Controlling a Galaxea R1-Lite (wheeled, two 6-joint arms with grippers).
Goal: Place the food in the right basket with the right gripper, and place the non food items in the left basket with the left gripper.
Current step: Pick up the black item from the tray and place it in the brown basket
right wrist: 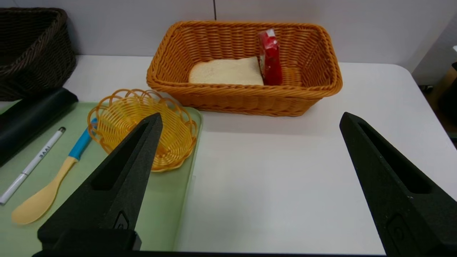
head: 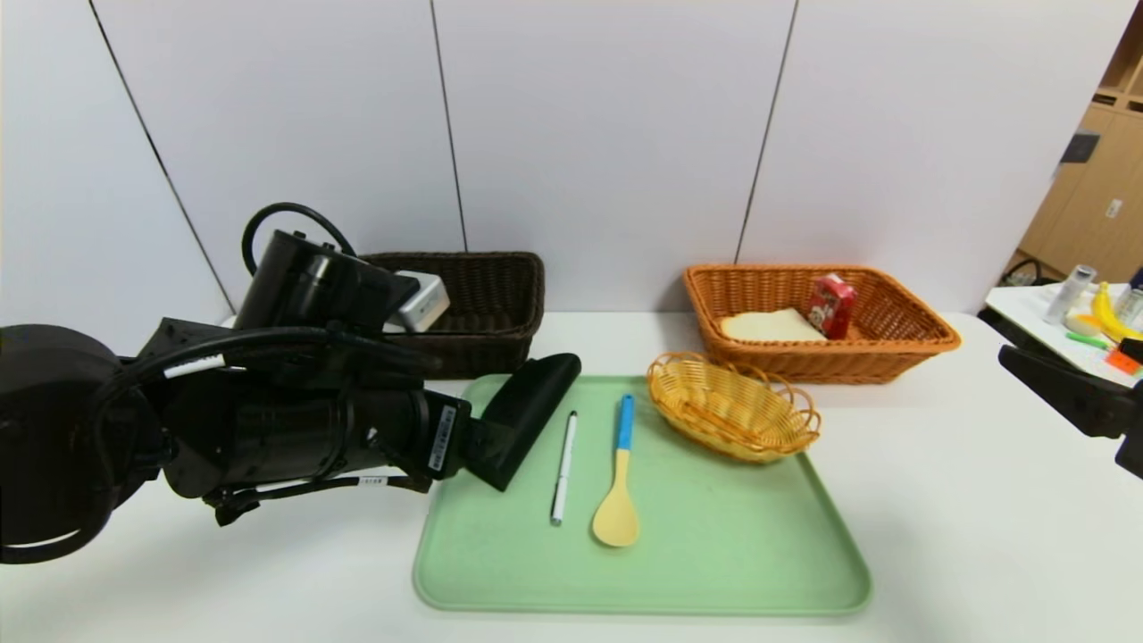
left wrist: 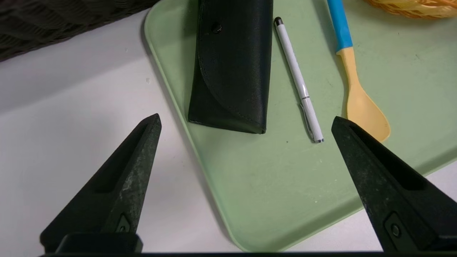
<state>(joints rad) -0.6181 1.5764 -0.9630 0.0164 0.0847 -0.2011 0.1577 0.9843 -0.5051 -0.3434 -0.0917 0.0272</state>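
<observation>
Four non-food items remain on the tray (head: 714, 572); left gripper (left wrist: 246, 121), fingers spread empty, must descend onto the black case (left wrist: 232, 67); right gripper (right wrist: 250, 119) waits open.

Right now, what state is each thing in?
left gripper: open, empty, above the tray's near left edge
right gripper: open, empty, off to the right
bread: flat in orange basket
red carton: upright beside the bread
black case, pen, spoon: lying on tray
small yellow basket: empty
</observation>
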